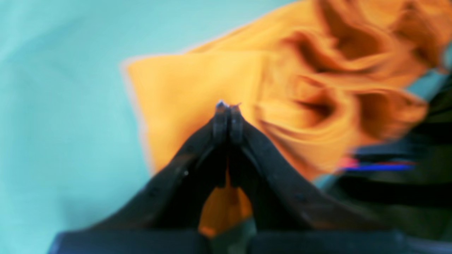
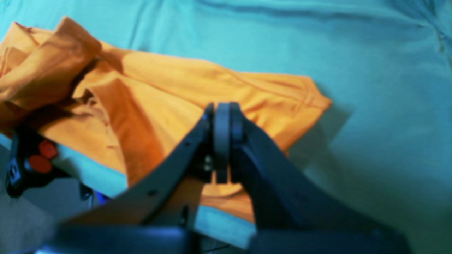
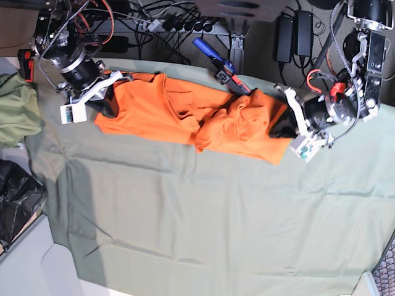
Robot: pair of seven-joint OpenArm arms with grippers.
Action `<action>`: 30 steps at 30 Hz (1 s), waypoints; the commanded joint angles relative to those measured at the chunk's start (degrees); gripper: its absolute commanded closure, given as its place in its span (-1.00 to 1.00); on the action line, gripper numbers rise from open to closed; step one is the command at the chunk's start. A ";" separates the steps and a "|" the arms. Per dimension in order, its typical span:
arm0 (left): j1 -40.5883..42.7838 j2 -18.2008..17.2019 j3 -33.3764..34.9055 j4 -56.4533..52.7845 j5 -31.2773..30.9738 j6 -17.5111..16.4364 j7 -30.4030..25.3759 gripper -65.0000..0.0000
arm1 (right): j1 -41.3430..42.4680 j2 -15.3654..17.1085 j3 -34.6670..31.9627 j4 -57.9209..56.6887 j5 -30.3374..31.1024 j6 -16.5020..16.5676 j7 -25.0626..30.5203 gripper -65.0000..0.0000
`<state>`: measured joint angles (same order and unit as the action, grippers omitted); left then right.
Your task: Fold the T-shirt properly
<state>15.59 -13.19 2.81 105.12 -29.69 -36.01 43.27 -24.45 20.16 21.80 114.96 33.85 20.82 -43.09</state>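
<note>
- The desk (image 3: 203, 228), cloth-covered, carries the T-shirt (image 3: 185, 114) bunched along its far edge.
- Soft, light fabric should drape and slip; hems and corners look best to pinch.
- Left end effector (image 1: 227, 106) and right end effector (image 2: 222, 109): fingers pressed together; whether on cloth, I cannot tell.

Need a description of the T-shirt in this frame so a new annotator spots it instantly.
Find the grey-green table cloth covering the table. Along its far edge, between the left gripper and the right gripper, lies the T-shirt, stretched out and rumpled. It is bright orange, unlike the olive-green garment off the table's side.
</note>
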 commanded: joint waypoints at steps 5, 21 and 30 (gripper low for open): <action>-0.24 1.14 2.73 0.76 -2.01 -0.24 -1.29 1.00 | 0.15 0.76 0.52 0.85 1.07 2.58 1.31 1.00; -4.96 5.70 14.69 0.76 5.11 -0.15 -4.85 1.00 | 0.46 0.74 3.02 0.85 -2.49 1.66 2.60 0.89; -5.40 5.35 13.88 0.76 5.09 -0.17 -3.06 1.00 | 1.09 0.79 9.64 -3.02 -4.04 -6.25 2.14 -0.38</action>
<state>10.76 -7.81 16.78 105.08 -23.62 -36.03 41.17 -23.51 20.16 31.03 111.18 29.36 18.81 -41.87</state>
